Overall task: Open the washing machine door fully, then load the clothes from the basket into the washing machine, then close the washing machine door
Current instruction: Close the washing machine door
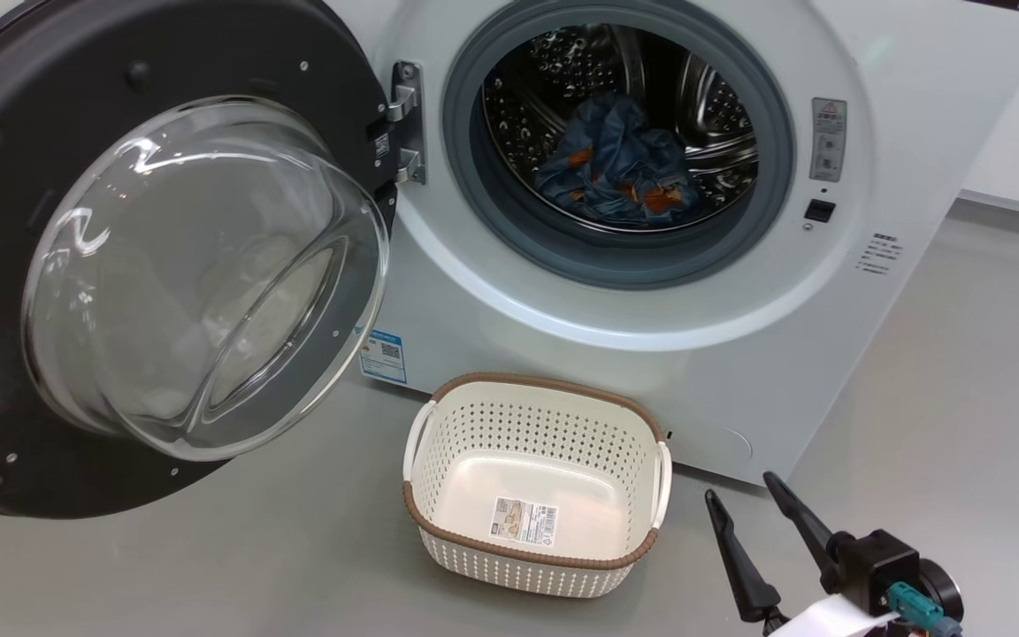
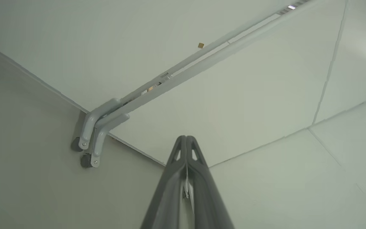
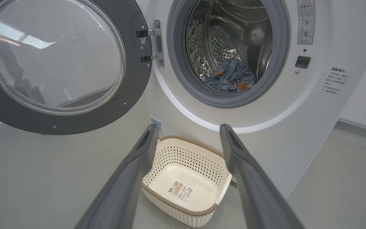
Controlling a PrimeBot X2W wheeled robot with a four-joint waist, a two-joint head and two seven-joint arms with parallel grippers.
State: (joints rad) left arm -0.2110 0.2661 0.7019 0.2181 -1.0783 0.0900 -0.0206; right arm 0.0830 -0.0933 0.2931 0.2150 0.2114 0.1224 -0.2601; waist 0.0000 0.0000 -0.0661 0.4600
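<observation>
The washing machine stands with its door swung wide to the left. Blue clothes with orange prints lie inside the steel drum. On the floor in front sits the basket, with nothing in it but a barcode sticker. My right gripper is open, low at the basket's right side, nothing between its fingers. In the left wrist view my left gripper is shut on nothing and points at white walls.
Grey floor stretches to the right of the machine and in front of the basket. The open door overhangs the floor at the left. A grey frame with wheeled feet stands in front of a white wall in the left wrist view.
</observation>
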